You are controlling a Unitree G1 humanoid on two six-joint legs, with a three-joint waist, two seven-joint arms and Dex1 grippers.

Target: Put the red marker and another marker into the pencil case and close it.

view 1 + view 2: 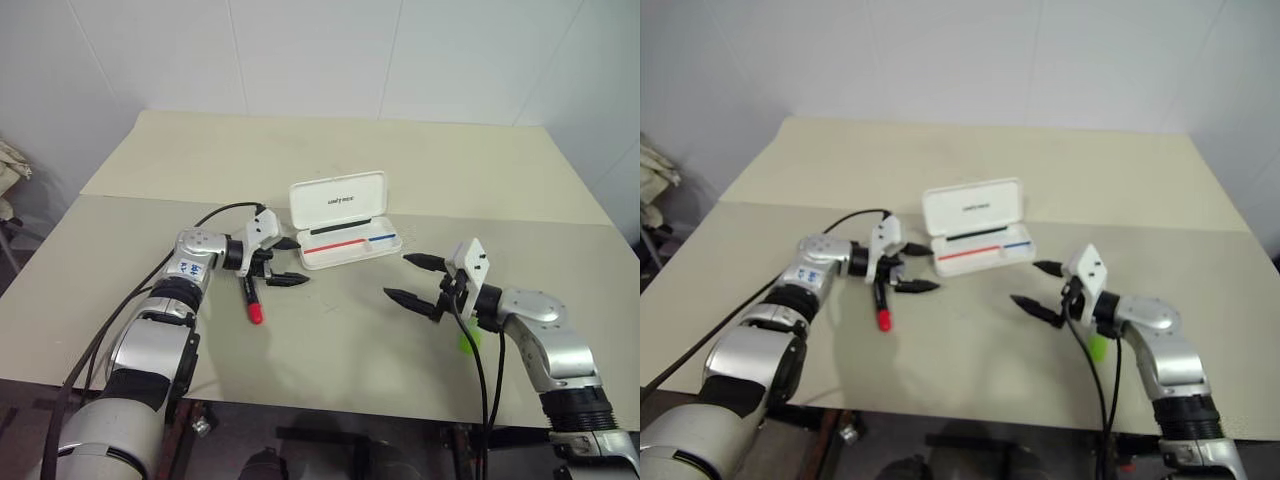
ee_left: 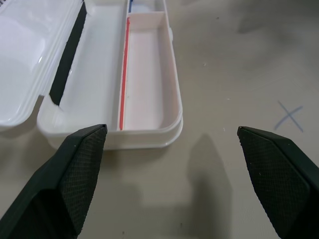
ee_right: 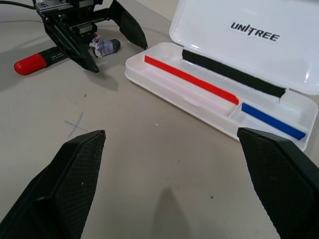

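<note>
The pencil case (image 1: 352, 248) lies open in the middle of the table, its lid (image 1: 338, 200) standing up at the far side, a red and a blue stripe inside. The red marker (image 1: 251, 300), black with a red cap, lies on the table just left of the case, partly under my left gripper (image 1: 294, 263). That gripper is open and empty, its fingers pointing at the case's left end. My right gripper (image 1: 400, 277) hangs open and empty right of the case. The lime-green marker (image 1: 468, 341) lies under my right wrist, mostly hidden.
A small pen-drawn cross (image 3: 76, 126) marks the beige table (image 1: 330, 340) in front of the case. The table's far half is bare up to the white wall. My left arm's black cable (image 1: 215, 213) loops over the table.
</note>
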